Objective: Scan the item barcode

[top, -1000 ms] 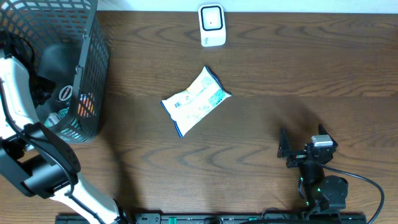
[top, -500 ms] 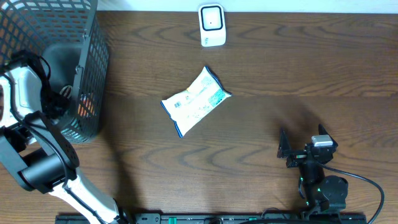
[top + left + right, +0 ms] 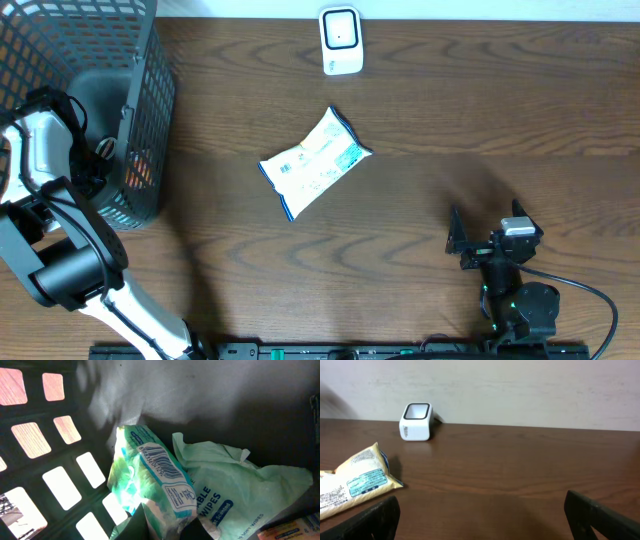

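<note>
1. Brown wooden table (image 3: 480, 120). It bears everything listed below.
2. Dark wire-mesh basket (image 3: 150, 110). It stands at the far left of the table and holds the task's thing among other packets.
3. White, yellow and blue crinkled plastic pouch (image 3: 315, 160). It lies flat mid-table, well apart from the basket.
4. Pale green soft pack lettered "wipes" (image 3: 235, 485). It is inside the basket and touches the right side of entry 5.
5. Green-and-white film pack of wipes (image 3: 145, 485), the task's thing.
   - Place: inside the basket beside the mesh wall, leaning on entry 4, with its coded face turned up toward the wrist camera.
   - Handling, as judged: light and pliant, with a slick wrapper that is likely to sag and crease. It is not fragile, though a hard squeeze could wrinkle the code.
   - Best hold: by one end, clear of the printed bars, so the code stays flat and uncovered.
6. Left gripper (image 3: 165, 530). It is down inside the basket, and its jaws appear closed on the pack's lower end, below the code.
7. Right gripper (image 3: 482, 510). It rests at the near right of the table with its jaws spread wide, holding nothing.
8. White boxy scanner with a dark-rimmed pale window (image 3: 341, 40). It sits at the far edge, centre, well apart from the basket.
9. Black-on-white barcode label (image 3: 160, 462). It is on the upper face of entry 5, unobstructed.
</note>
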{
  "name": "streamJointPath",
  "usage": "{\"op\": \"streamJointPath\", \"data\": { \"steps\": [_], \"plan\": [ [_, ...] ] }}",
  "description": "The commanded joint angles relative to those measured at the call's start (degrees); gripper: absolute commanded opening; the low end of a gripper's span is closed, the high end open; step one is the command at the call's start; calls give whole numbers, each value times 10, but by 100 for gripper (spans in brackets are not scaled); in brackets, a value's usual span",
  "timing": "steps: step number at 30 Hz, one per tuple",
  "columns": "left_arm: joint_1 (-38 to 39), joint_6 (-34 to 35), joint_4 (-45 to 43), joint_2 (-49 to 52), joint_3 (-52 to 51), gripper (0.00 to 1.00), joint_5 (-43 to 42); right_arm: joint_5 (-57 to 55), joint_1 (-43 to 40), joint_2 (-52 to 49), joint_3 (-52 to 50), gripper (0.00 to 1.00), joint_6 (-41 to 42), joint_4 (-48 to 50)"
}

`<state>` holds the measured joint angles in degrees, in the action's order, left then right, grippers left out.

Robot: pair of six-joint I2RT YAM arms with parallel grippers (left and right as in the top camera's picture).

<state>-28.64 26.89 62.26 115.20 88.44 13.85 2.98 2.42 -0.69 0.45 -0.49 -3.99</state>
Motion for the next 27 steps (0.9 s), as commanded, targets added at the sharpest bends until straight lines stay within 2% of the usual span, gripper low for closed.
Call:
{"op": "streamJointPath", "data": {
  "steps": [1, 8, 14, 18, 23, 27],
  "plan": [
    [-2, -12, 16, -10, 2, 7, 3, -2, -2, 3, -1, 99, -4, -2],
    [-2, 29, -7, -122, 44, 8, -32, -2, -2, 3, -1, 99, -4, -2],
    [-1, 34, -167, -302, 52, 7, -176, -2, -2, 3, -1, 99, -4, -2],
    [3, 38, -241, -395, 52, 7, -228, -2, -2, 3, -1, 99, -4, -2],
    [58, 37, -280, -479, 52, 7, -282, -2, -2, 3, -1, 99, -4, -2],
    [168, -17, -280, -478, 51, 7, -333, -2, -2, 3, -1, 99, -4, -2]
  ]
}}
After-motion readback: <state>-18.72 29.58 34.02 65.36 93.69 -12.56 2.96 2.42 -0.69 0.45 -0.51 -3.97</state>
